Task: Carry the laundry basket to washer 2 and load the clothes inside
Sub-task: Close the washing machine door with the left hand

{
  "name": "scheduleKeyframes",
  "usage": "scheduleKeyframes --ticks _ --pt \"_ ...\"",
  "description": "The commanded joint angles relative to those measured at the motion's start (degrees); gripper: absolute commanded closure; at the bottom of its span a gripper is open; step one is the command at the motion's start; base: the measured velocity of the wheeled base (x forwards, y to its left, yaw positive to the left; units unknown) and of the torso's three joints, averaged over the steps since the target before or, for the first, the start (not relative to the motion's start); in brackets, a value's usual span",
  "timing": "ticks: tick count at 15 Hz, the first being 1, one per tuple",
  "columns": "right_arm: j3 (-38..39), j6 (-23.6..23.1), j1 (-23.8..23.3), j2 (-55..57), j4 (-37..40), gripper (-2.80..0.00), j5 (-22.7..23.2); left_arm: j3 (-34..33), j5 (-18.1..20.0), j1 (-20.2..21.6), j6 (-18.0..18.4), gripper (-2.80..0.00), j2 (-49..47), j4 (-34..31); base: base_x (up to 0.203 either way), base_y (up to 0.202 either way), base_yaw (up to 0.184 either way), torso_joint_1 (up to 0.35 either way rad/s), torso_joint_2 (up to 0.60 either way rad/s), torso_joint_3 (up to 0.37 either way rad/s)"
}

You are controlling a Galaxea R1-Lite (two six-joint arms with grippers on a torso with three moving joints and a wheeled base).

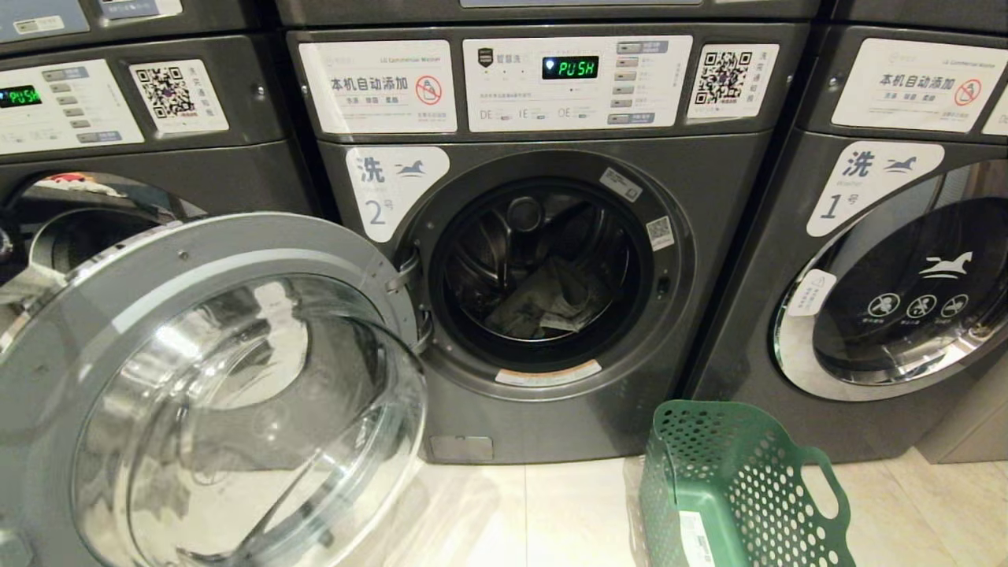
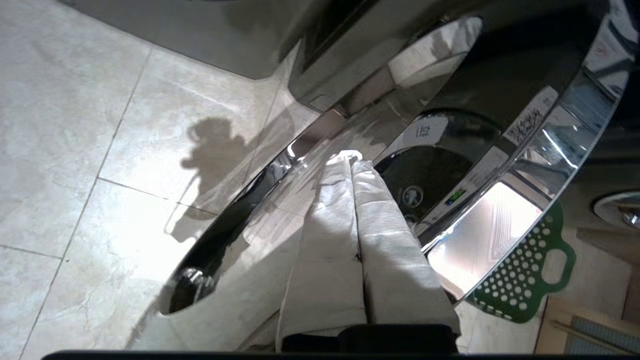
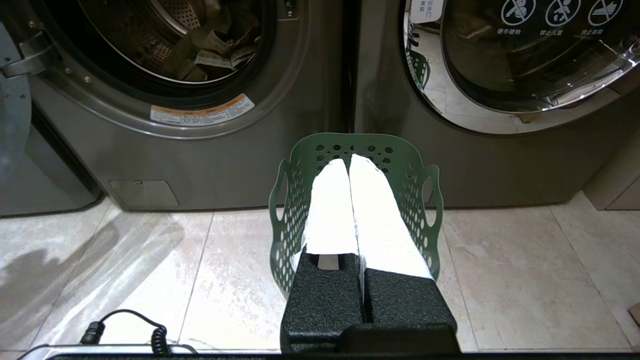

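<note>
Washer 2 point(image 1: 709, 205) stands in the middle with its round door point(image 1: 213, 378) swung wide open to the left. Clothes point(image 1: 543, 307) lie crumpled in the bottom of its drum and also show in the right wrist view point(image 3: 210, 45). The green perforated laundry basket point(image 1: 732, 488) sits on the floor in front of the gap between washers 2 and 1; no clothes show in the part I see. My left gripper point(image 2: 351, 161) is shut and empty, close to the open door's glass and chrome rim point(image 2: 550, 150). My right gripper point(image 3: 349, 160) is shut and empty, hanging over the basket point(image 3: 420, 200).
Washer 1 point(image 1: 890, 291) at the right has its door closed. Another washer point(image 1: 94, 110) stands at the left, behind the open door. Pale floor tiles point(image 1: 551, 512) lie before washer 2. A black coiled cable point(image 3: 125, 325) lies low in the right wrist view.
</note>
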State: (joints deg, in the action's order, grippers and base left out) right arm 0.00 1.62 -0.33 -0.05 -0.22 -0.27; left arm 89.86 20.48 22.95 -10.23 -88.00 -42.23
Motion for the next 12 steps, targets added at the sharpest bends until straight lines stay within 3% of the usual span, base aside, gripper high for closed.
scheduleKeyframes --ticks 1,9,12 --pt "0.0 0.0 0.0 0.0 0.0 0.0 0.0 -2.6 0.0 -2.7 -0.1 0.0 5.7 -0.4 0.0 0.0 0.0 0.0 0.0 0.0" --pt "0.0 0.0 0.0 0.0 0.0 0.0 0.0 -11.5 0.1 -17.1 -0.5 0.0 16.2 -3.7 0.0 0.0 0.0 0.0 0.0 0.0" --pt "0.0 0.0 0.0 0.1 0.0 0.0 0.0 -13.6 0.1 -25.6 -2.4 0.0 17.9 -3.3 0.0 0.0 0.0 0.0 0.0 0.0"
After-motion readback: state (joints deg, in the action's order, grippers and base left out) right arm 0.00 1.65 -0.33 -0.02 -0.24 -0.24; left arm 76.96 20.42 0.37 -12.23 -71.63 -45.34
